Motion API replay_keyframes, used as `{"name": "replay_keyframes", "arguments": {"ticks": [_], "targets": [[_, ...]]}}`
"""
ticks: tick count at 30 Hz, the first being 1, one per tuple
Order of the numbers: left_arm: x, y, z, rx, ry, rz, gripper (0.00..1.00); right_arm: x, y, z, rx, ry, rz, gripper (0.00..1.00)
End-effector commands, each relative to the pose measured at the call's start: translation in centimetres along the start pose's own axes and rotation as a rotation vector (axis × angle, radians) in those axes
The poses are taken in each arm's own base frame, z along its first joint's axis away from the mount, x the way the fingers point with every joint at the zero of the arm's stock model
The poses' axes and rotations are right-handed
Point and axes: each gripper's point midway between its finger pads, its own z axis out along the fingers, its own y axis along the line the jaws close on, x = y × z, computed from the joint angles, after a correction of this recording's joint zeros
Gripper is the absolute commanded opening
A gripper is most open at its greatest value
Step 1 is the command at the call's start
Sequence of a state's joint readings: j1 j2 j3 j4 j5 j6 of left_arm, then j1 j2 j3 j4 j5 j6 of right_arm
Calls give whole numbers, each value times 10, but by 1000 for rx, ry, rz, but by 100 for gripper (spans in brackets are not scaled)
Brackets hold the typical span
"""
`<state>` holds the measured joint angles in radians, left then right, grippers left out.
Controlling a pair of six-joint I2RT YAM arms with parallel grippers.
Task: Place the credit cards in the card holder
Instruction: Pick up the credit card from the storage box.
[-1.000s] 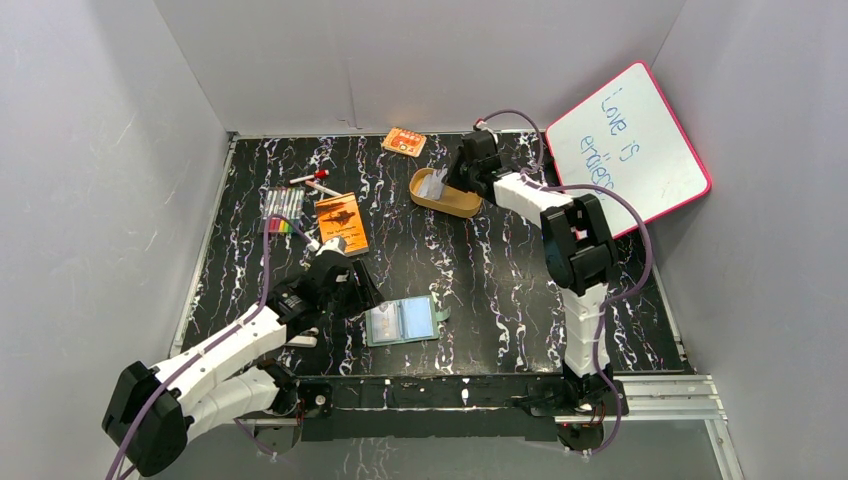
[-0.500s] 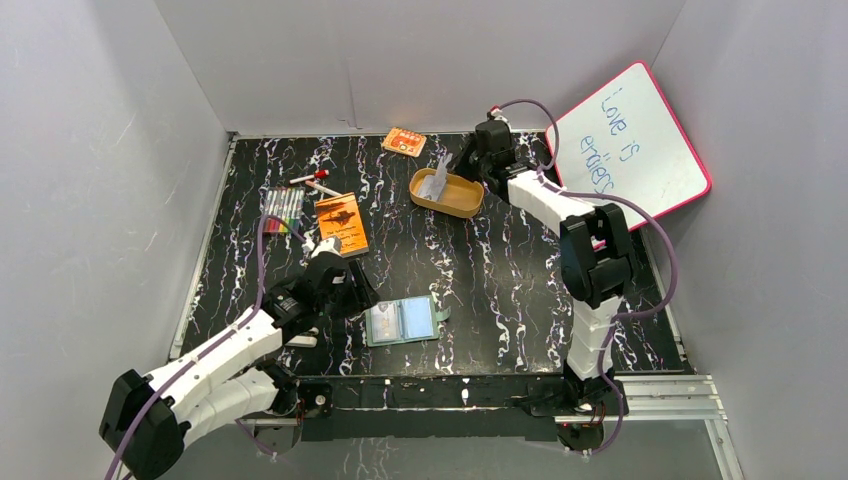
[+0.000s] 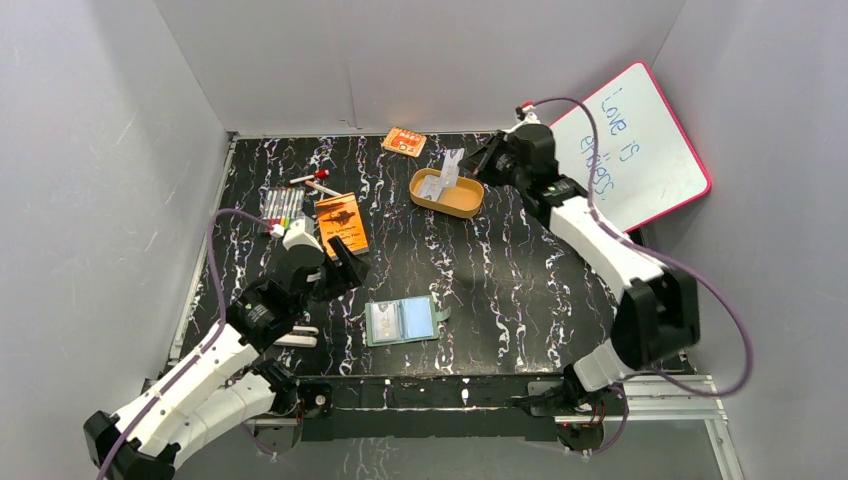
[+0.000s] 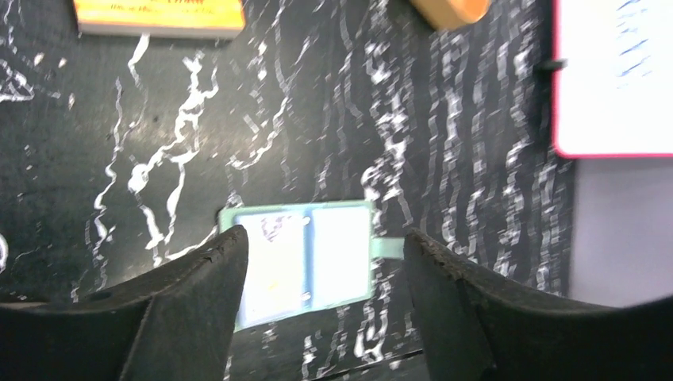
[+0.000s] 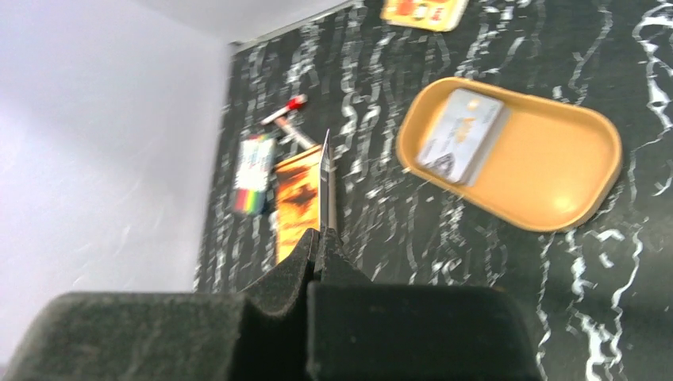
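The card holder (image 3: 401, 321) lies open and flat near the front edge, its clear pockets facing up. My left gripper (image 3: 345, 270) hovers behind and left of it, open and empty. In the left wrist view the card holder (image 4: 305, 262) shows between the two dark fingers (image 4: 186, 305). My right gripper (image 3: 470, 164) is shut on one credit card (image 3: 452, 166), held upright over the tan tray (image 3: 466, 204). In the right wrist view that card (image 5: 326, 186) is edge-on, rising from the closed right gripper (image 5: 320, 235). More credit cards (image 5: 464, 135) lie stacked in the tray (image 5: 571, 178).
An orange booklet (image 3: 341, 222) and a marker set (image 3: 282, 210) lie at mid left, with loose pens (image 3: 312, 182) behind them. An orange packet (image 3: 404, 141) sits at the back wall. A pink-framed whiteboard (image 3: 630, 140) leans at the right.
The right arm has lifted a card out of the tray and swung up and right. The left arm has drawn back from the card holder, its jaws a little wider.
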<state>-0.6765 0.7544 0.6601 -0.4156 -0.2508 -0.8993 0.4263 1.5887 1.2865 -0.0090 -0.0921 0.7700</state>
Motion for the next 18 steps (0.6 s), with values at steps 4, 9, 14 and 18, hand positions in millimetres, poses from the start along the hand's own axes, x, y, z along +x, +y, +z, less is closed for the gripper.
{"name": "replay_keyframes", "arguments": {"ticks": [4,9,14,18], "targets": [[-61,-54,-30,169,-179,0,83,11,57,-103,-236,41,-53,0],[-75,-105,-43,355,-172,15,89,30,71,-153,-323,93,-21,0],[-82,-162,-63,635,-159,-27,91,41,93,-186,-448,135,76,0],[-76,-191,-81,845,-130,-29,92,46,105,-203,-522,169,125,0]]}}
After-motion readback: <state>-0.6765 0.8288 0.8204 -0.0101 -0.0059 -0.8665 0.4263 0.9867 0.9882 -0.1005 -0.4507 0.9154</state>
